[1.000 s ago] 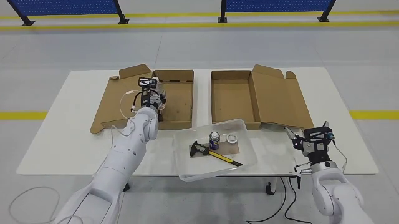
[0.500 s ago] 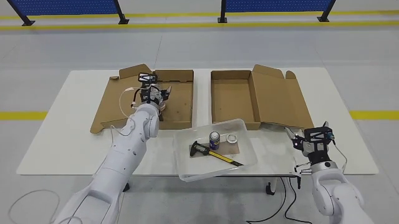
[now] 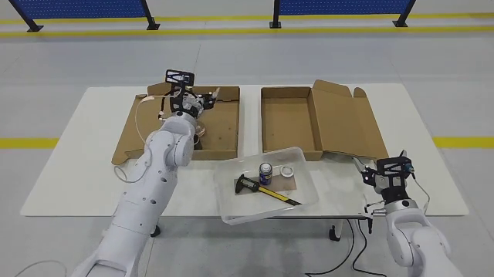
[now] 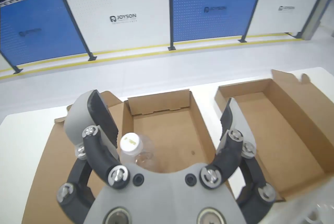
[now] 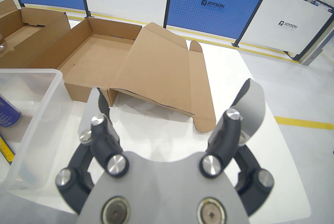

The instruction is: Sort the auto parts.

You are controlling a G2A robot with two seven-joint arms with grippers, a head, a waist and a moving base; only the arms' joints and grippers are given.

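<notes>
Top view: the white counter [image 3: 77, 161] carries two open cardboard boxes side by side, the left box [image 3: 220, 126] and the right box [image 3: 287, 123], each with its lid flap folded outward. A clear plastic tray [image 3: 305, 157] sits at the near edge in front of the gap between them. It holds a caliper [image 3: 258, 188], a blue can [image 3: 265, 173] standing upright, and a white ring [image 3: 287, 171] just beside the can. My left end effector [image 3: 207, 101] hangs over the left box; my right end effector [image 3: 363, 170] is at the counter's near right corner, beside the right box's flap, well apart from the tray contents. Left wrist view: my left fingers are spread wide, gripping nothing. A clear bottle [image 4: 131, 142] with a white cap stands upright on the left box's floor, well below my raised fingers and clear of both pads. Right wrist view: my right fingers are spread wide and empty above bare counter, with the tray's corner to one side and the right box's flap ahead.
</notes>
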